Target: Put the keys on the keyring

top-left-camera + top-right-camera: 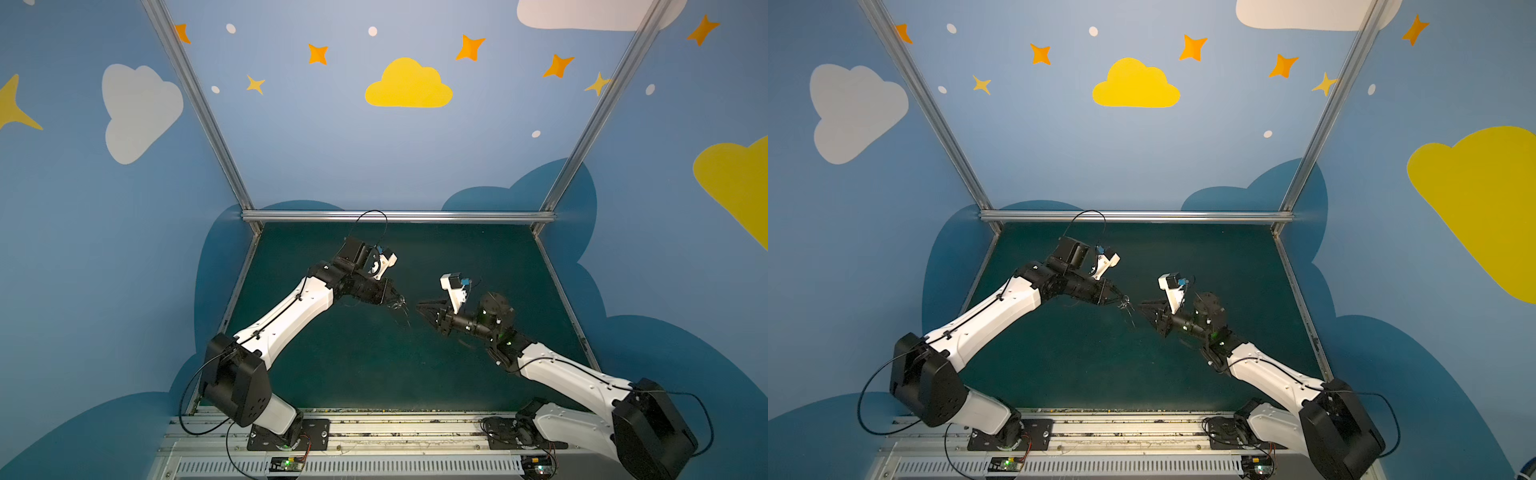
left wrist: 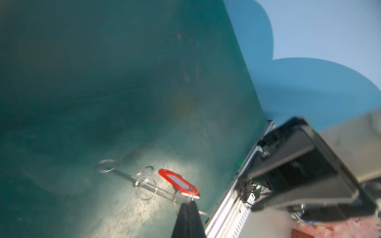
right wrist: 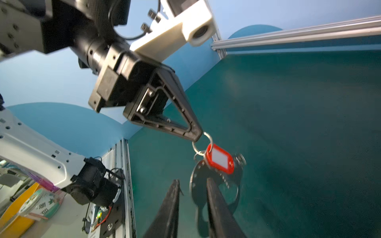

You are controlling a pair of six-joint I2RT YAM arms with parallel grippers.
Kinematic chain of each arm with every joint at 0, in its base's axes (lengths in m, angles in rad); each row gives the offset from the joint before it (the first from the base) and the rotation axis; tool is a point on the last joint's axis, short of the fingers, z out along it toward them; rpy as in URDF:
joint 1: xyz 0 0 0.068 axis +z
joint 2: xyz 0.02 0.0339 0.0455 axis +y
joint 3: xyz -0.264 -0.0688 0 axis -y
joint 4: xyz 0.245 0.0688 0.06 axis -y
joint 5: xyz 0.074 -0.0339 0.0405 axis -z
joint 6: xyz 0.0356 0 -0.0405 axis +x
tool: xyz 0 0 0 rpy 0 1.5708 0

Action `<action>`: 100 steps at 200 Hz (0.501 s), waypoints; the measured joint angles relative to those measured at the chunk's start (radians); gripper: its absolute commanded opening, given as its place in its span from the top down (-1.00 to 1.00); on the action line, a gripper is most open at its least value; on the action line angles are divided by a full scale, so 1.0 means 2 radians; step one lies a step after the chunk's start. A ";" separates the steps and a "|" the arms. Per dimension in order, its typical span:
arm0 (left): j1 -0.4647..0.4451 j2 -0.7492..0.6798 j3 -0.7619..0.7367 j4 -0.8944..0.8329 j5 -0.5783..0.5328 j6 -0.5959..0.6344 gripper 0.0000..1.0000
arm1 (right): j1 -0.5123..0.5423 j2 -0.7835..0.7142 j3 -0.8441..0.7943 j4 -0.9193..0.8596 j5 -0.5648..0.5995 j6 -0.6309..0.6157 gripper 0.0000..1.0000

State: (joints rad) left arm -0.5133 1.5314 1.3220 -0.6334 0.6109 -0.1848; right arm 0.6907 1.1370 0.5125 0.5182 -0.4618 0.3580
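While the left gripper [image 3: 198,137] is clenched tight on a thin silver wire ring [image 3: 211,139], the whole bunch just dangles off it above the dull dark-green mat [image 3: 309,123]. Hanging from that ring is the glossy red plastic tag [image 3: 219,159], a rounded rectangle with a white label window. Right behind it sits a flat grey plate [image 3: 198,175] with a row of little holes along its curved edge. A blurry metal bit [image 3: 239,159] beside the tag is too smeared to identify. The right gripper [image 3: 192,181] has its two flat black jaws spread apart just under the bunch, gripping nothing; can't tell if one brushes the plate. From the left wrist the plate shows edge-on as a thin strip with spare rings [image 2: 107,160] looped along it. In both top views the gripper tips sit near each other mid-mat.
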 measured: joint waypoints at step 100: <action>-0.021 0.004 0.042 -0.040 -0.045 -0.074 0.93 | 0.087 0.052 0.037 -0.042 0.078 -0.036 0.31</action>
State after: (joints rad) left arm -0.5549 1.5391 1.4059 -0.7136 0.5209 -0.3321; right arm 0.8639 1.2415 0.5865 0.4339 -0.3050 0.2863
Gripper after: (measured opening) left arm 0.047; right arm 0.334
